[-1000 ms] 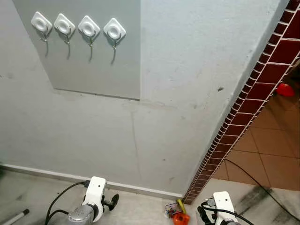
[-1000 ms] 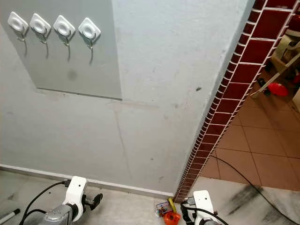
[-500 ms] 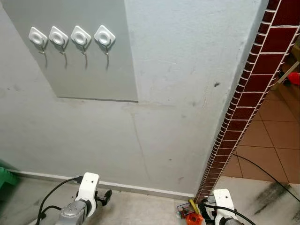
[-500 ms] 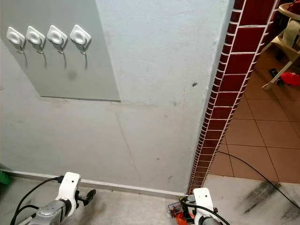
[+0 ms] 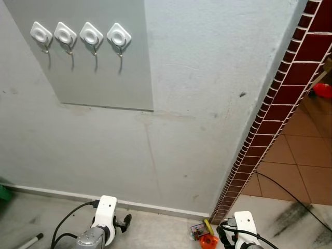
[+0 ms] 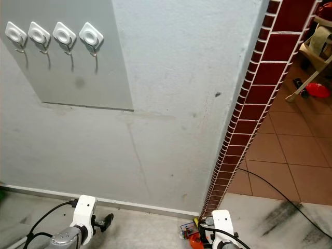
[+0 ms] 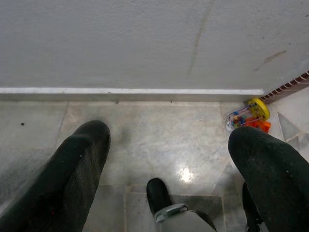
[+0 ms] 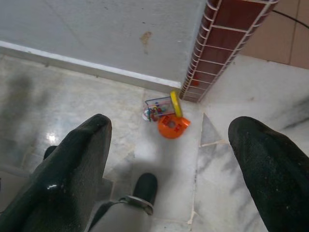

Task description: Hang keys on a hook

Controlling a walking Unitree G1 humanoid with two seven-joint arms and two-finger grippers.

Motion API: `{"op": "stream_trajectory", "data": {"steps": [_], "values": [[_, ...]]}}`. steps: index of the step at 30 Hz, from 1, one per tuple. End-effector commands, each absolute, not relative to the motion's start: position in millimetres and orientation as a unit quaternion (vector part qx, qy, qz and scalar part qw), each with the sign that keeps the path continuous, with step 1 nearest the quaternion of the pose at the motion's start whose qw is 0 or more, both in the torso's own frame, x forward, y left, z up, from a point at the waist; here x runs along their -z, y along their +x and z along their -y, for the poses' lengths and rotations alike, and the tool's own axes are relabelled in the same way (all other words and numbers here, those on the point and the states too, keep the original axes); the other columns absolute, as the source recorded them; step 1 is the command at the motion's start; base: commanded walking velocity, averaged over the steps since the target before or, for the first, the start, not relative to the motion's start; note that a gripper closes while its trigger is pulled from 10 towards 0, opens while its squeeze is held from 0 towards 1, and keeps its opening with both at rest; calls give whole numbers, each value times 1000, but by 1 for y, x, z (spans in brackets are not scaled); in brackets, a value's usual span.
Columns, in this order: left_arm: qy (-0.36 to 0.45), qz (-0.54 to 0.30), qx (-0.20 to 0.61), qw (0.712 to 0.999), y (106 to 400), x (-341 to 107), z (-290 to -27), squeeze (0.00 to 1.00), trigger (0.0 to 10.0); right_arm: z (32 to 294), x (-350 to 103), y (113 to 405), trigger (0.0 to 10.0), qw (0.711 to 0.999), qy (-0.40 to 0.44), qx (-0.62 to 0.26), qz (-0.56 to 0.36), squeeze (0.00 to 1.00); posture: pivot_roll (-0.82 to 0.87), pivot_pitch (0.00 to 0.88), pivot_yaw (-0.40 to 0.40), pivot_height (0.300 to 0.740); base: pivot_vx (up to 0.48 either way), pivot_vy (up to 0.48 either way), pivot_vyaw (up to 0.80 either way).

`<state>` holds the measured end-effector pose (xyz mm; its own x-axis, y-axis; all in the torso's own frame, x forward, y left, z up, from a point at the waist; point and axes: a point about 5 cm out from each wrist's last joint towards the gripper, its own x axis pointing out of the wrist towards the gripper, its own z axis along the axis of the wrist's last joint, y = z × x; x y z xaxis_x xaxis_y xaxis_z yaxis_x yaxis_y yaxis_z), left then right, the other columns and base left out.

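Left eye view: four white hooks [image 5: 80, 35], all bare.

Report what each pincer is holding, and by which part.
Nothing is held. The left pincer and right pincer are both open over the floor; the colourful keychain with orange and yellow tags lies on the marble floor.

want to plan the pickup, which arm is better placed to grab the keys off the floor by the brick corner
Right, probably. The keys lie on the floor at the foot of the brick corner, just ahead of the open right gripper. The left gripper, also open, hangs farther along the wall, with the keys off to its side.
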<state>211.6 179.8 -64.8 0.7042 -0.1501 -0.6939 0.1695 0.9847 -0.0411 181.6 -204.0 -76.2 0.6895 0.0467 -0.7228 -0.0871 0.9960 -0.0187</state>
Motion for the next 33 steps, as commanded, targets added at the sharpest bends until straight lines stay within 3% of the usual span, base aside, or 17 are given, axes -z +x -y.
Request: {"op": "stream_trajectory", "data": {"steps": [1, 16, 33], "values": [[16, -377, 79, 923, 211, 65, -183, 0, 10000, 204, 78, 178, 10000, 916, -25, -37, -399, 0, -35, 0, 25, 740, 0, 0, 0], [15, -380, 76, 922, 213, 65, -179, 0, 10000, 206, 79, 177, 10000, 913, -23, -28, -406, 0, -38, 0, 35, 740, 0, 0, 0], [10, -379, 86, 921, 210, 67, -173, 0, 10000, 207, 80, 175, 10000, 912, -22, -25, -409, 0, -30, 0, 30, 740, 0, 0, 800]]}}
